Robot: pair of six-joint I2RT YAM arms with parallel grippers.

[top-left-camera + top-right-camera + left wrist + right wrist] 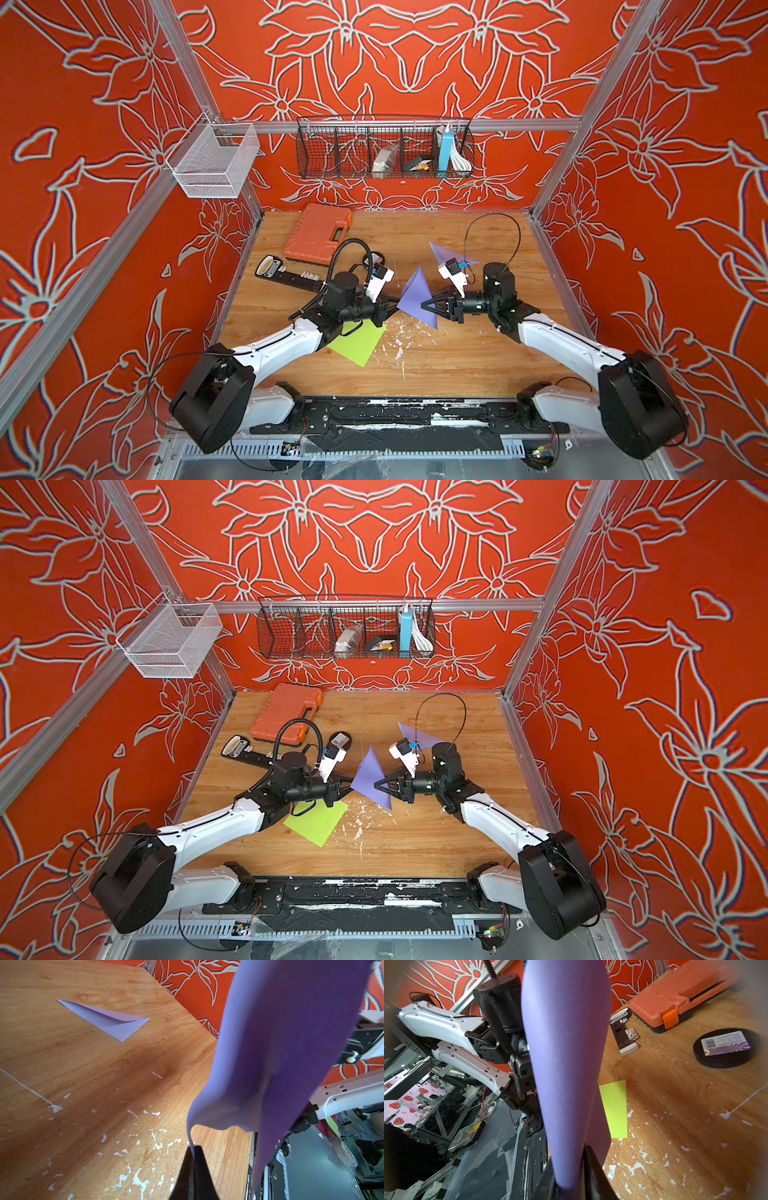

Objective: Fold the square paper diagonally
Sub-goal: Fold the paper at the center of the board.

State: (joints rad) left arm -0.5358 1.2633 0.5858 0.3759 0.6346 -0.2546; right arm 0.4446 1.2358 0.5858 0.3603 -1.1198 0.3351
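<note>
While the purple paper [417,297] hangs upright just beside the lime sheet [359,343], left gripper [394,302] pinches the corner on the sheet's side, right gripper [424,305] sits part open around the far side. Long axis crossways between them, both equally near.

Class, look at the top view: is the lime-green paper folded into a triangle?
No, the lime-green paper lies flat as one sheet, with no fold showing.
</note>
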